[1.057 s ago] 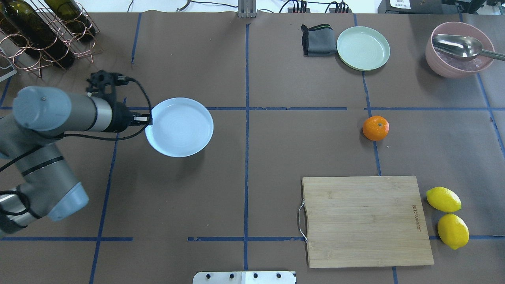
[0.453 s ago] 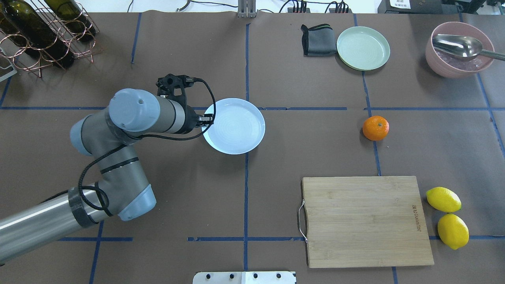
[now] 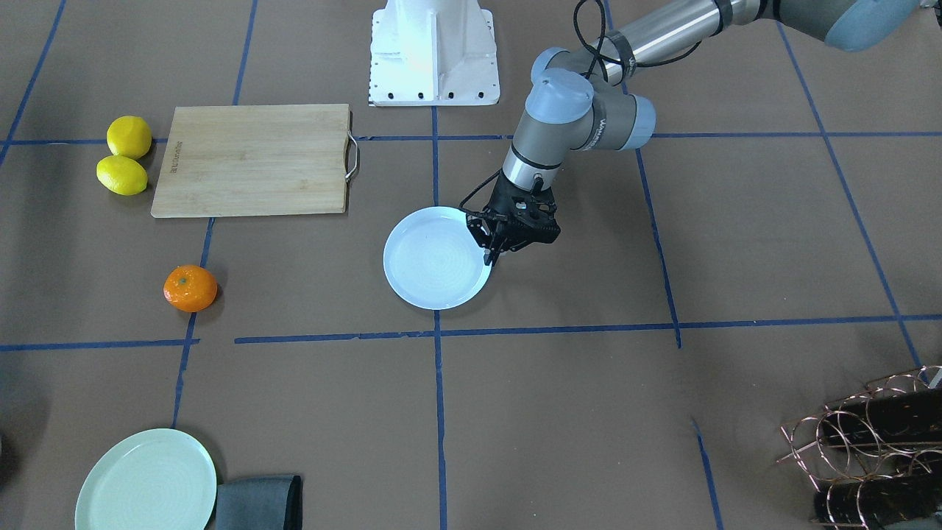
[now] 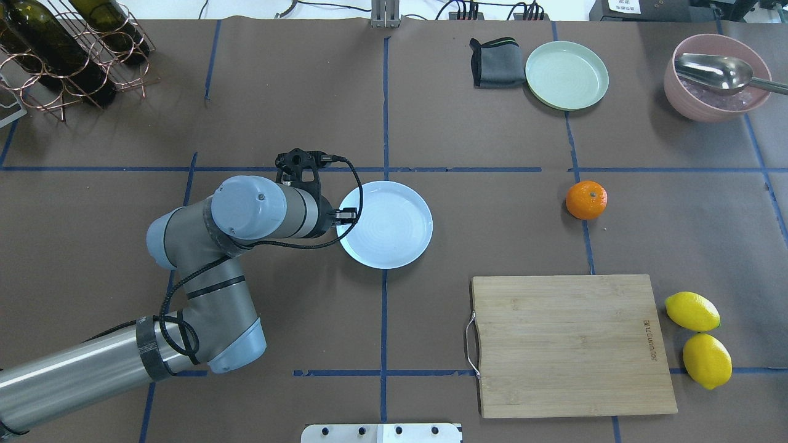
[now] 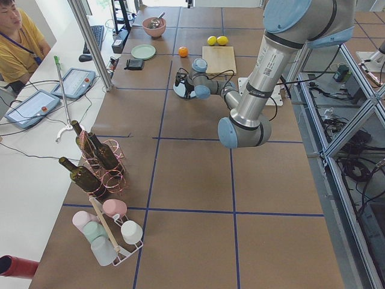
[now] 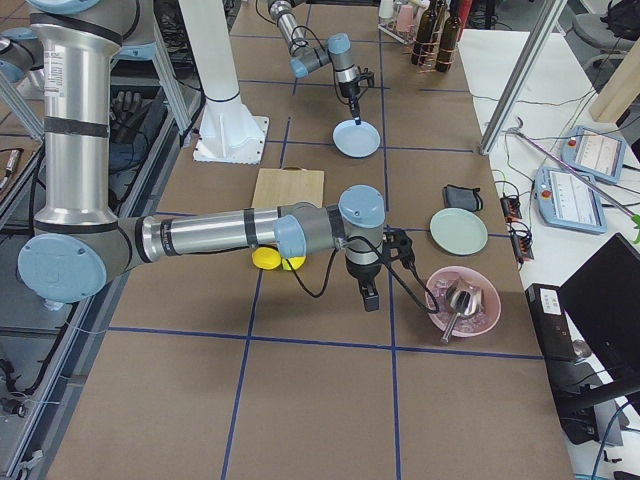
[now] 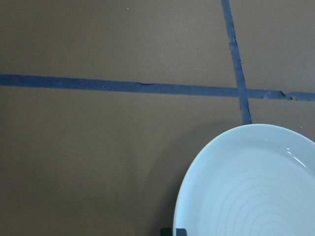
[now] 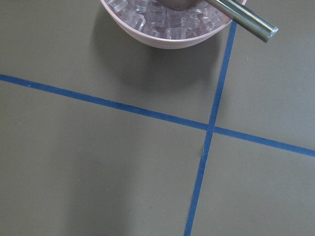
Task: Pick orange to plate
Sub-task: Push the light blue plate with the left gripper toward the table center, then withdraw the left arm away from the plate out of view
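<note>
Facing the robot: the left fingers (image 3: 490,255) pinch the plate (image 3: 430,272) at its 3 o'clock rim. The orange (image 3: 190,288) sits on the surface (image 3: 589,412) at the plate's 9 o'clock, well apart from it.

Overhead: the left fingers (image 4: 346,215) hold the 9 o'clock rim of the plate (image 4: 394,231). The orange (image 4: 586,200) lies at its 3 o'clock, with a cutting board (image 4: 569,344) at the orange's 6 o'clock.

From the robot's right: the right fingers (image 6: 369,298) hang near a pink bowl (image 6: 480,322). I cannot tell whether they are spread or pressed together.
</note>
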{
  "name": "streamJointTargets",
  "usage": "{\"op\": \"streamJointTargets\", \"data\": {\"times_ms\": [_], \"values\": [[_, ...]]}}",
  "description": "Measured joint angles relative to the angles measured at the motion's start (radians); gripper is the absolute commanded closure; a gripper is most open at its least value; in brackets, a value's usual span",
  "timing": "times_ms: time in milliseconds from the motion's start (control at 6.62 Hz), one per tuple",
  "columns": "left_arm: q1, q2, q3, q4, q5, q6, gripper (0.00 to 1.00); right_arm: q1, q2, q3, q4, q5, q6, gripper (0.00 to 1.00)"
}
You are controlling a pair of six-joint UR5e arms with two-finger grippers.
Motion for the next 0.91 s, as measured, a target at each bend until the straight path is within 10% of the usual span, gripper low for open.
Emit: {"op": "streamJointTargets", "data": {"times_ms": [453, 906], "values": [[-0.059, 0.033, -0.128, 0.145, -0.034, 0.193, 0.0, 0.0, 0.0, 0.006, 0.0, -0.001, -0.001, 0.0], [-0.375, 0.182, -0.345, 0.395, -0.229, 0.724, 0.0, 0.0, 0.0, 0.007, 0.001, -0.003, -0.002, 0.0]]}}
